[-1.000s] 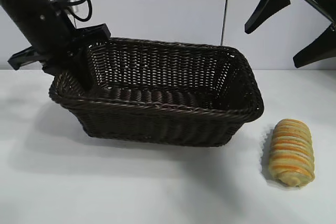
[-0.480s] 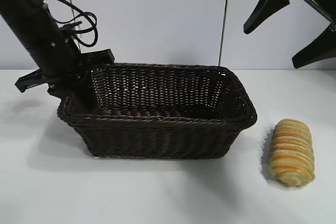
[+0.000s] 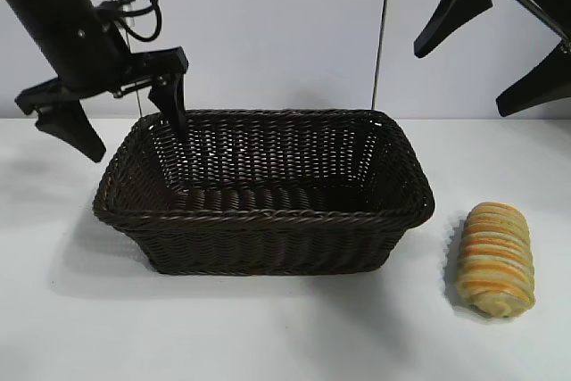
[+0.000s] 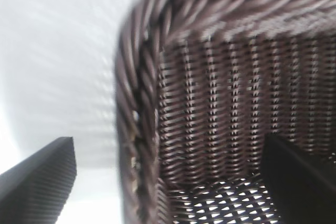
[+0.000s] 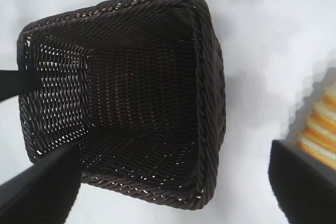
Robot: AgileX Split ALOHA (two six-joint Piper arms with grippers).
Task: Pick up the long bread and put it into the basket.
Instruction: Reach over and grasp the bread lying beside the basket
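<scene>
Exterior view: we see the long bread (image 3: pixel 495 259) lying on the bench (image 3: pixel 285 327) just beside the basket (image 3: pixel 268 243), off its right end, its long axis running toward the camera.
Nearer arm: the right gripper (image 3: pixel 500 33) hangs high behind and to one side of the bread, jaws spread wide and empty; we judge it should move sideways over the bread, then drop.
Left gripper (image 3: pixel 111 118): jaws open, empty, straddling the basket's far-left corner.
Left wrist view: one jaw outside the rim, one inside, touching nothing we can make out.
Right wrist view: the bread (image 5: pixel 321 129) shows beside one open jaw, basket well to the other side.
</scene>
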